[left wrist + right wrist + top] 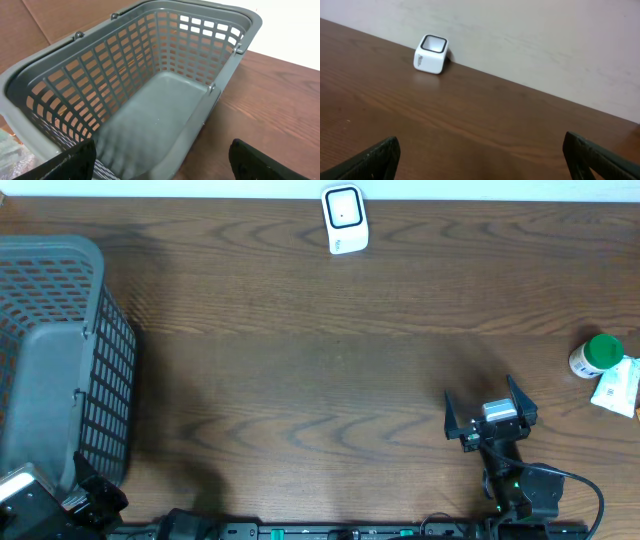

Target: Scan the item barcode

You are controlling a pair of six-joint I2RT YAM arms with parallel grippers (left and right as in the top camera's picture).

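Bottle (596,355) beyond right gripper (480,391) (apart)

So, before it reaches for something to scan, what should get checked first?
1. Right gripper open and empty: ok.
2. Left gripper open and empty: ok.
3. Scanner in view at the far edge of the table, nothing in front of it: ok.
4. Green-capped bottle and white packet lying to the right gripper's side: ok.
5. Barcode visible on either item: cannot tell.
6. Basket empty: ok.
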